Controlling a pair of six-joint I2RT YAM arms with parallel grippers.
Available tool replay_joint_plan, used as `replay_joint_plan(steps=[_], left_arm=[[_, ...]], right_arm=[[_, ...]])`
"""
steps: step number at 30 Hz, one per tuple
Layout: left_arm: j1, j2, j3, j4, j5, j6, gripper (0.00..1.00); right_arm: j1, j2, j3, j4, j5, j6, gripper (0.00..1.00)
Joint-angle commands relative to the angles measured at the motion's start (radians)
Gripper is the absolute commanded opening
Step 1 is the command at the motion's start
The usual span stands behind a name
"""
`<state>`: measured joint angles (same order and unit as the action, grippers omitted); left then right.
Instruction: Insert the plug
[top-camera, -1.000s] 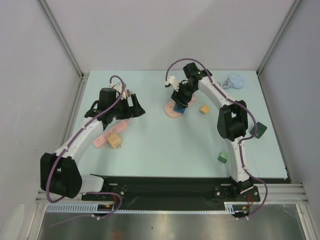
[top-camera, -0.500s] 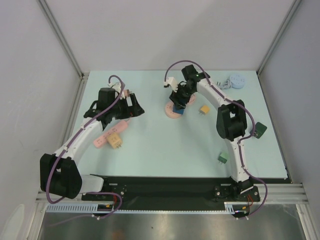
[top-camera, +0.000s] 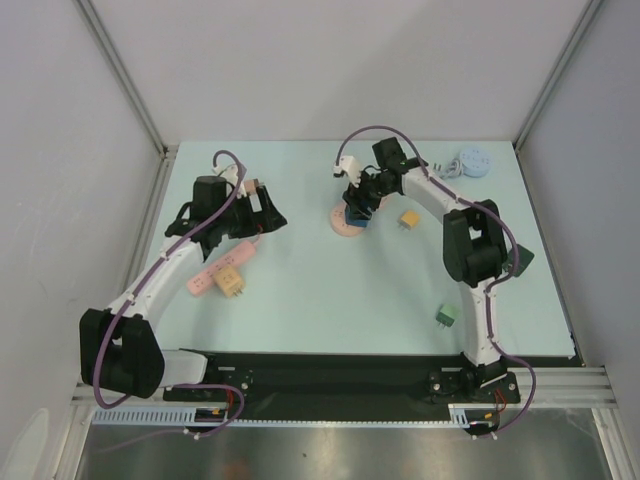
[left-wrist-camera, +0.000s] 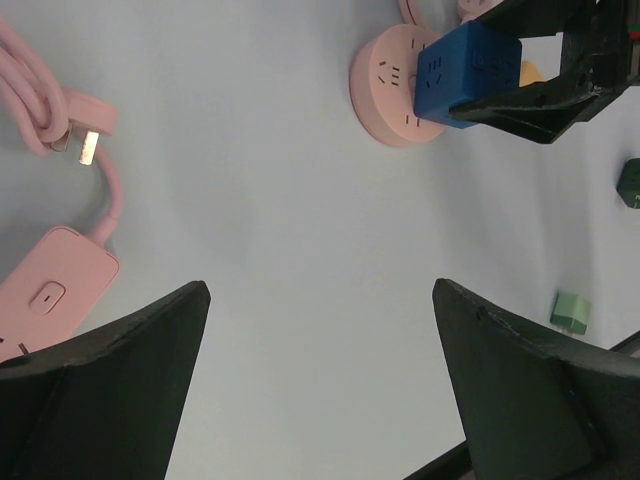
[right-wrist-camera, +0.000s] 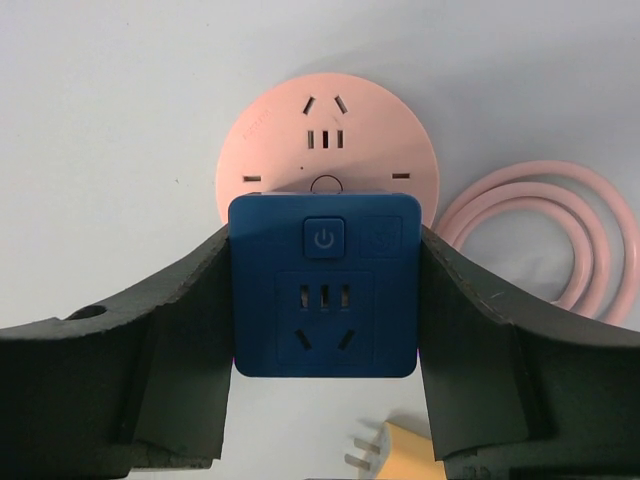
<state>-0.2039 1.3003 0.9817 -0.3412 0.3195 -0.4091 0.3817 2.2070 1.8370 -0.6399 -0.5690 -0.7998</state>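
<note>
My right gripper (right-wrist-camera: 325, 300) is shut on a blue cube plug adapter (right-wrist-camera: 324, 285), one finger on each side. The cube sits on the near part of a round pink socket (right-wrist-camera: 326, 150); whether its pins are in the slots is hidden. In the top view the blue cube (top-camera: 359, 213) and pink socket (top-camera: 343, 225) lie at mid-table under the right gripper (top-camera: 362, 200). In the left wrist view the cube (left-wrist-camera: 467, 74) leans over the socket (left-wrist-camera: 390, 75). My left gripper (left-wrist-camera: 320, 300) is open and empty above bare table, at the left in the top view (top-camera: 262, 215).
A pink power strip (top-camera: 220, 268) with its coiled cable and plug (left-wrist-camera: 85, 135) lies at left. A yellow plug (top-camera: 409, 218), another yellow adapter (top-camera: 230, 284), a green plug (top-camera: 446, 316), a dark green one (top-camera: 520, 260) and a pale blue round socket (top-camera: 472, 162) lie around.
My right gripper has moved slightly down over the round socket with the blue cube in it. The left arm has barely moved.
</note>
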Motion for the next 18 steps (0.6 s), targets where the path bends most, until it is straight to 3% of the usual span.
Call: replay_joint_plan(steps=[1, 10, 15, 18], left_arm=[[0.018, -0.033, -0.005, 0.041, 0.029, -0.016, 1.00], [0.023, -0.048, -0.012, 0.047, 0.016, -0.016, 1.00], [0.026, -0.041, -0.012, 0.053, 0.035, -0.019, 1.00], [0.026, -0.039, -0.015, 0.057, 0.041, -0.016, 1.00]], right_arm=[[-0.043, 0.045, -0.142, -0.023, 0.057, 0.020, 0.00], [-0.075, 0.020, -0.225, 0.017, -0.034, 0.071, 0.00], [-0.067, -0.026, -0.286, 0.117, 0.009, 0.086, 0.00], [-0.069, -0.041, -0.248, 0.123, 0.026, 0.106, 0.18]])
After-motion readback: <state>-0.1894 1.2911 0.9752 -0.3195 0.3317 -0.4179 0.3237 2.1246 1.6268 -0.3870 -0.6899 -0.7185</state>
